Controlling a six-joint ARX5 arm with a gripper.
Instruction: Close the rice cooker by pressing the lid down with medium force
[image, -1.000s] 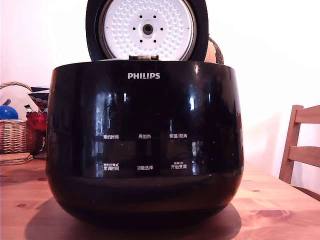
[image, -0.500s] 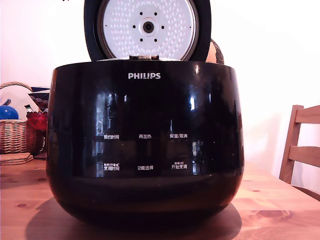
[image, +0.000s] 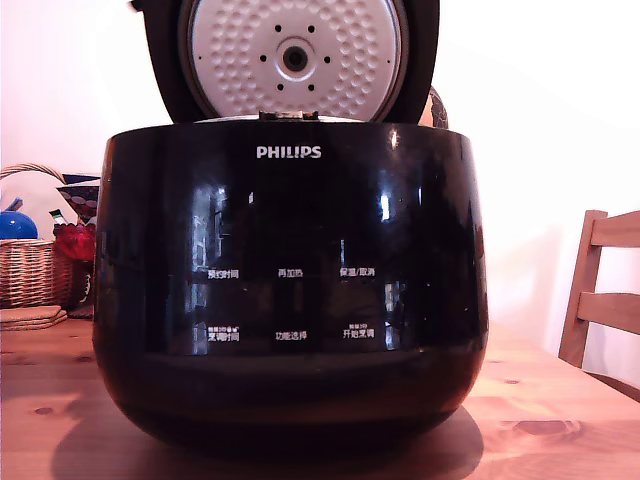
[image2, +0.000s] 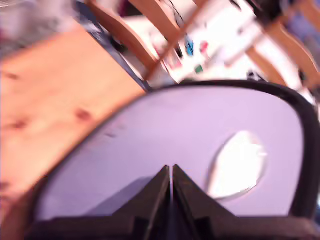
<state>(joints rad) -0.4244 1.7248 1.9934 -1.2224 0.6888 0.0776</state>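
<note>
The rice cooker (image: 290, 290), a big glossy black pot with a white PHILIPS logo, fills the middle of the exterior view. Its lid (image: 295, 55) stands raised behind the rim and leans forward, showing the white dimpled inner plate with its centre hole. In the wrist view the lid's smooth outer face (image2: 165, 135) looks pale lavender with a bright glare patch. My gripper (image2: 171, 169) rests against that face, its two dark fingers (image2: 155, 192) pressed together with nothing between them. The exterior view does not show the gripper; the lid hides it.
The cooker stands on a wooden table (image: 560, 400). A wicker basket (image: 25, 270) with a blue ball and a red object sits at the exterior view's left. A wooden chair (image: 605, 290) stands at its right. More chairs (image2: 135, 35) show blurred beyond the table.
The lid has tipped forward toward the cooker's opening; its inner plate looks larger and lower than a second ago. The cooker body has not moved.
</note>
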